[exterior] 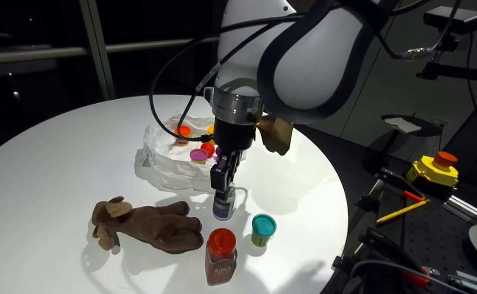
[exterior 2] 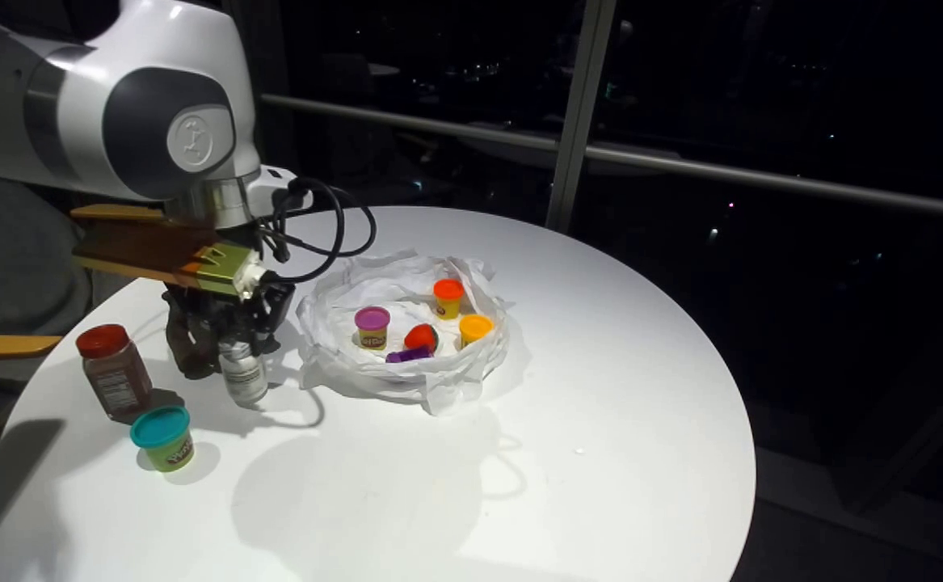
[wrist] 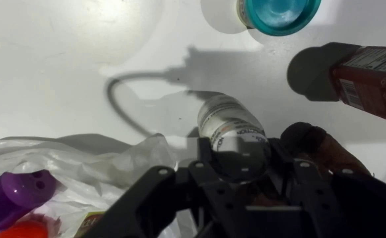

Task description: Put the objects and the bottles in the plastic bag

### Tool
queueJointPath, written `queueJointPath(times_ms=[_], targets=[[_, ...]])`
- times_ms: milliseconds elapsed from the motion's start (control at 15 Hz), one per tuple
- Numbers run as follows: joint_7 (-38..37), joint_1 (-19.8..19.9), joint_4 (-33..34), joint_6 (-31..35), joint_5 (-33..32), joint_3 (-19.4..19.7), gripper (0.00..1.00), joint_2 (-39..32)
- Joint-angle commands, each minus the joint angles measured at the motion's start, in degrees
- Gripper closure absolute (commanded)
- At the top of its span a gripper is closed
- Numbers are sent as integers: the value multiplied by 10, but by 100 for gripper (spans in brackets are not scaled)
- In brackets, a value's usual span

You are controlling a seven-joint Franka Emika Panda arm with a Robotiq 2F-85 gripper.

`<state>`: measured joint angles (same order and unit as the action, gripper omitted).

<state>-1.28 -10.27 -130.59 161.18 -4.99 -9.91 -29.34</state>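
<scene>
My gripper [wrist: 240, 147] has its fingers against both sides of the pale bottle [wrist: 224, 110], near its dark upper end. That bottle stands on the table in both exterior views. The orange-brown bottle with a red top [exterior: 221, 263] stands nearby, with the teal-lidded cup [exterior: 263, 229] beside it. A brown plush toy [exterior: 154, 226] lies on the table; in an exterior view the gripper hides much of it. The plastic bag [exterior 2: 342, 373] lies spread open, holding a pink-lidded cup [exterior 2: 372, 327], an orange-lidded cup [exterior 2: 448, 297], a yellow-lidded cup [exterior 2: 475, 327], a red piece [exterior 2: 420, 338] and a purple piece [exterior 2: 410, 354].
Everything stands on a round white table [exterior 2: 600, 485]. A dark window with a rail [exterior 2: 681, 166] lies beyond it. By the table's edge are a black perforated surface with a pencil [exterior: 404, 211] and a yellow emergency stop [exterior: 432, 173]. A cable loops beside the wrist.
</scene>
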Motion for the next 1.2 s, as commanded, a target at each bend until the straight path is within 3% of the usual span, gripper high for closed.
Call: queueJointPath(times_ms=[0, 200, 467, 1133], targets=[[-43, -41, -8, -47, -13, 36, 78, 85], [-89, -69, 25, -101, -58, 72, 79, 129], [-108, -58, 132, -166, -117, 82, 79, 114], [10, 12, 435, -262, -31, 60, 80, -134]])
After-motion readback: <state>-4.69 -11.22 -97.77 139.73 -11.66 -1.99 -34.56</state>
